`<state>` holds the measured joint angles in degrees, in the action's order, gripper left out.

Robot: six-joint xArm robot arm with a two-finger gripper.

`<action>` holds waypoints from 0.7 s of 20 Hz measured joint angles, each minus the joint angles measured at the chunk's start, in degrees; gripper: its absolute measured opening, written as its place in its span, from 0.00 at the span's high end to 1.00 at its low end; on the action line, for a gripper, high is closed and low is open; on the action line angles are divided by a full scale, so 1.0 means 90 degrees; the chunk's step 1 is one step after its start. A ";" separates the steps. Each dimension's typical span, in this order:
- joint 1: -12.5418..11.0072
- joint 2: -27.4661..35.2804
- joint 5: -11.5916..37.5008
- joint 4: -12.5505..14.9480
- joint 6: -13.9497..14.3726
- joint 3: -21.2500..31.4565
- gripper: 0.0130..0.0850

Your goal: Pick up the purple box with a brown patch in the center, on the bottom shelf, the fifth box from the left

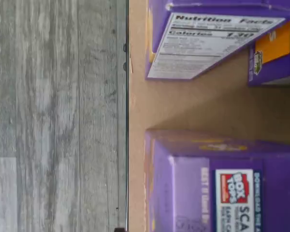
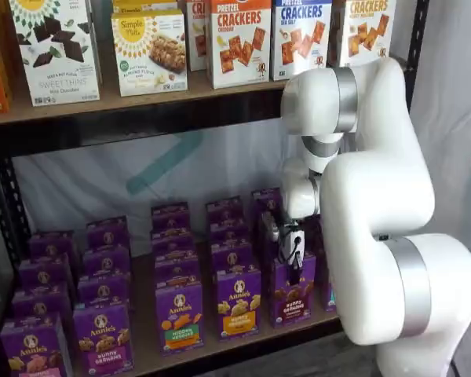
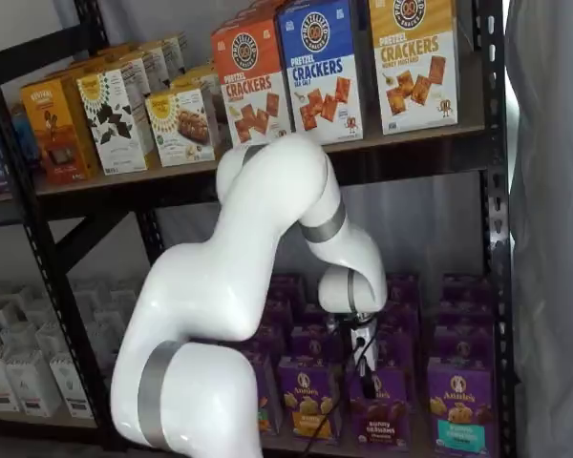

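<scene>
Gripper (image 2: 292, 253) hangs right over the purple Bunny Grahams box (image 2: 292, 292) at the bottom shelf (image 2: 220, 349) front edge, fingers spread wide; best to drop straight, straddling only that carton's top.

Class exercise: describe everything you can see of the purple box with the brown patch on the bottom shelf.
The purple box is a small upright carton, cardboard by its look, with a round white logo above dark brown crackers and a brown band. It stands at the front edge of the bottom shelf, on the brown board, with similar purple cartons beside and behind it. The tool hangs just above its top; whether they touch cannot be told.
</scene>
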<state>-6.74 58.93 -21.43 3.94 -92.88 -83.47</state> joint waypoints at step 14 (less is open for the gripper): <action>-0.0011 0.0010 0.0099 -0.0015 -0.0023 0.0071 0.28</action>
<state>-6.83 59.03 -20.54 3.81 -93.09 -82.83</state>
